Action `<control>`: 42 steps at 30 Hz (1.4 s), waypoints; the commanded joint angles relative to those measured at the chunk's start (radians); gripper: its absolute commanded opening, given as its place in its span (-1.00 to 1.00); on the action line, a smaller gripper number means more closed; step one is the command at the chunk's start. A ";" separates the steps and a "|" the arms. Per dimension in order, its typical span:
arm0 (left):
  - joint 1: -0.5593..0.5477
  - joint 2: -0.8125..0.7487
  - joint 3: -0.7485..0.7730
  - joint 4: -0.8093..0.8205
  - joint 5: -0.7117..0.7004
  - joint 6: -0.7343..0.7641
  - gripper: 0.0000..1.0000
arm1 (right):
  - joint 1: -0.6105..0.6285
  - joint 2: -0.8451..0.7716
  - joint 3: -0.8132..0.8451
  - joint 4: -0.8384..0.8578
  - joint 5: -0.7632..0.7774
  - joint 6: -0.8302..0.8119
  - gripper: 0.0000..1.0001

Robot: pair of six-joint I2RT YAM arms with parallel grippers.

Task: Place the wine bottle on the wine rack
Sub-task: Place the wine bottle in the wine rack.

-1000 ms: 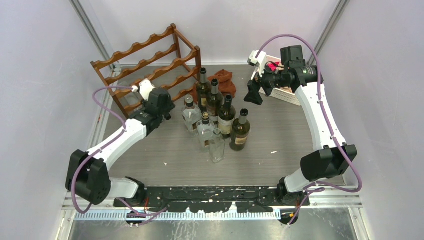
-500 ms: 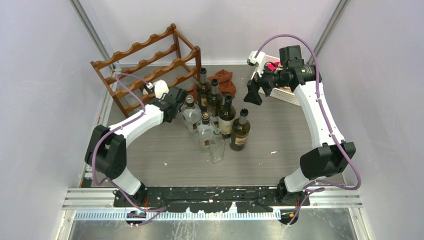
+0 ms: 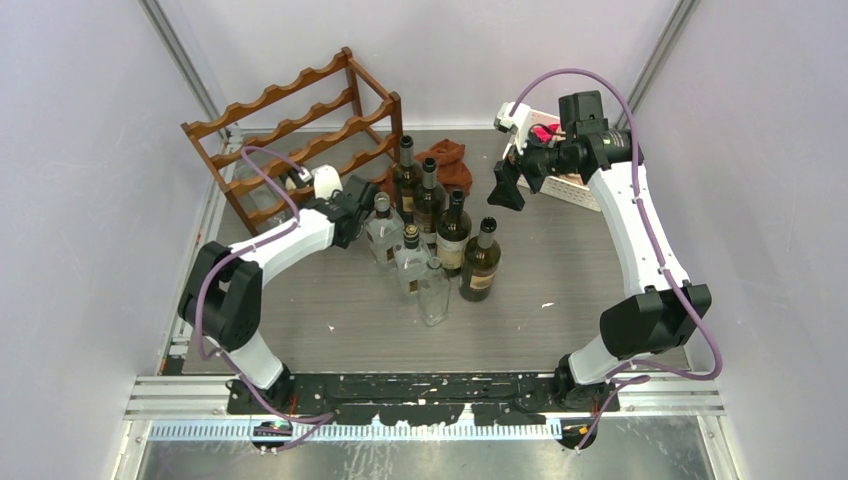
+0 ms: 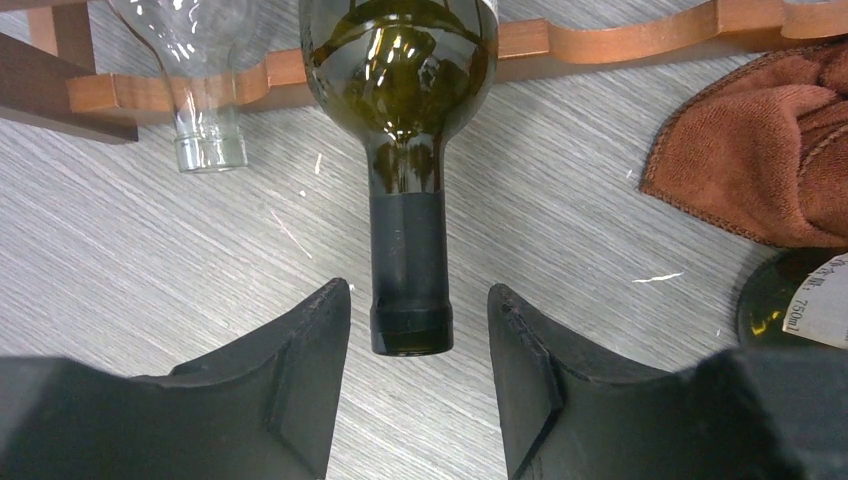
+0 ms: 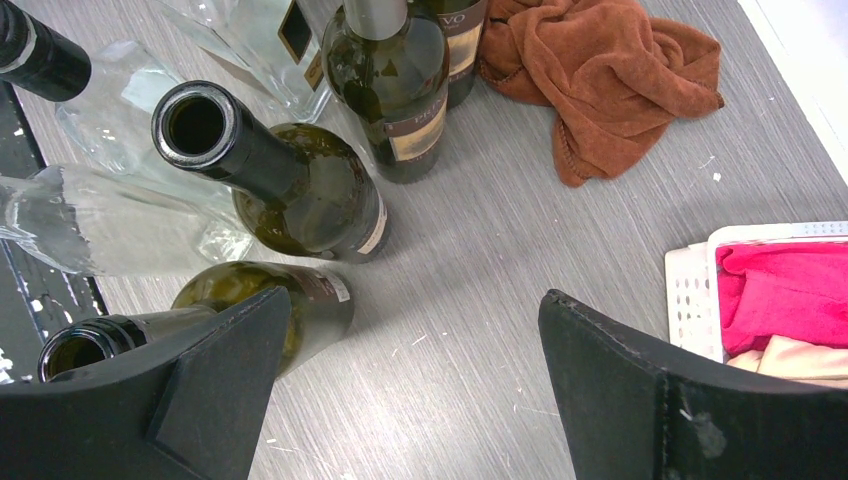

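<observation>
Left wrist view: left jaws, newly swung along the wine rack (image 4: 600, 35), straddle the racked wine bottle (image 4: 400, 60) neck, unclamped; right jaws apart.

The left arm (image 3: 285, 240) and right arm (image 3: 640, 225) are bolted to a black base rail (image 3: 420, 392). Each has white shell links between bulky black joint housings and a looping purple cable (image 3: 570, 73). At the ends farthest from that rail sit a small white camera block (image 3: 325, 181) and matte black, wedge-shaped fingers (image 4: 300, 380).
</observation>
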 commanded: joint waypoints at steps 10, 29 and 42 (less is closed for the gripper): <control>0.040 -0.046 -0.021 0.042 0.011 -0.036 0.08 | -0.004 -0.017 0.039 0.006 -0.012 -0.004 1.00; 0.084 -0.384 0.040 0.015 0.342 0.210 0.16 | 0.016 -0.018 0.142 0.009 -0.096 0.035 1.00; 0.192 -0.752 -0.066 0.200 1.177 0.889 0.48 | 0.142 -0.131 0.155 0.126 -0.253 0.123 1.00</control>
